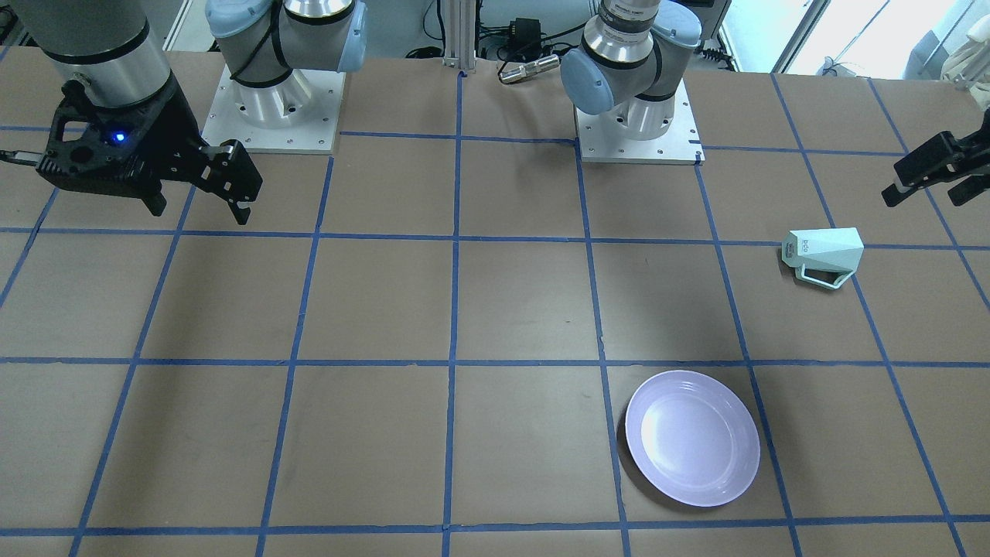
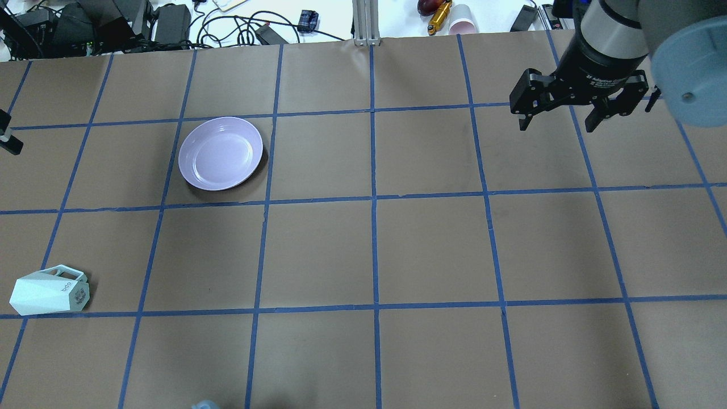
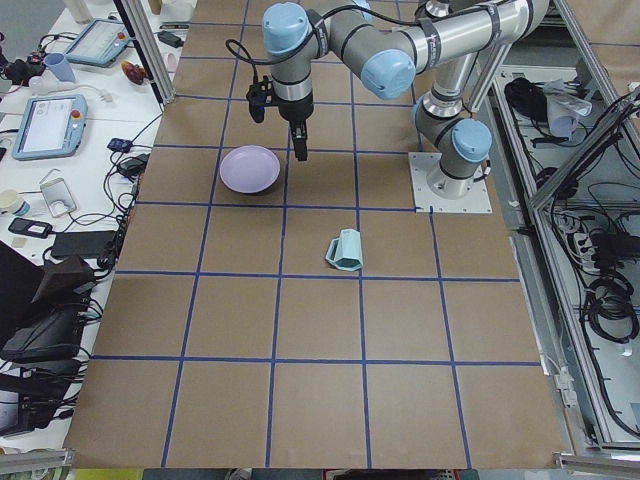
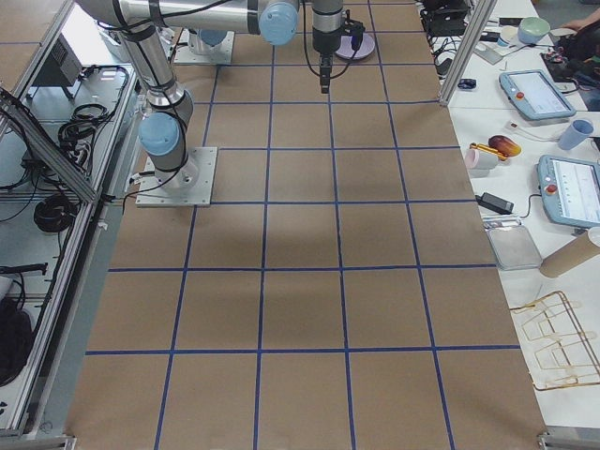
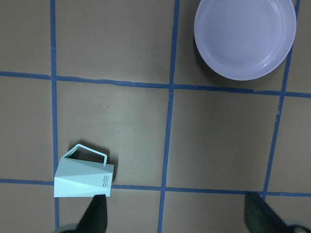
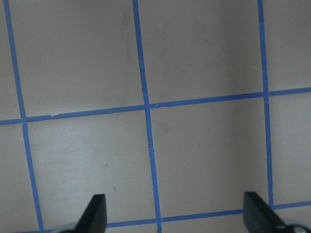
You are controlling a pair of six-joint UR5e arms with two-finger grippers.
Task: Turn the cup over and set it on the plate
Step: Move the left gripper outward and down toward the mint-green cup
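The pale mint-green cup [image 1: 824, 251] lies on its side on the brown table, handle against the table. It also shows in the overhead view [image 2: 48, 291] near the left edge and in the left wrist view [image 5: 82, 177]. The lavender plate [image 1: 692, 437] sits empty and apart from it, also in the overhead view [image 2: 220, 152] and the left wrist view [image 5: 245, 36]. My left gripper [image 1: 932, 193] is open and empty, high above the table beside the cup. My right gripper [image 2: 556, 126] is open and empty, far away on the other side.
The two arm bases [image 1: 274, 116] [image 1: 638, 128] stand at the robot's edge of the table. Blue tape lines [image 2: 373, 199] grid the table. Cables, adapters and a pink cup [image 2: 463, 25] lie beyond the far edge.
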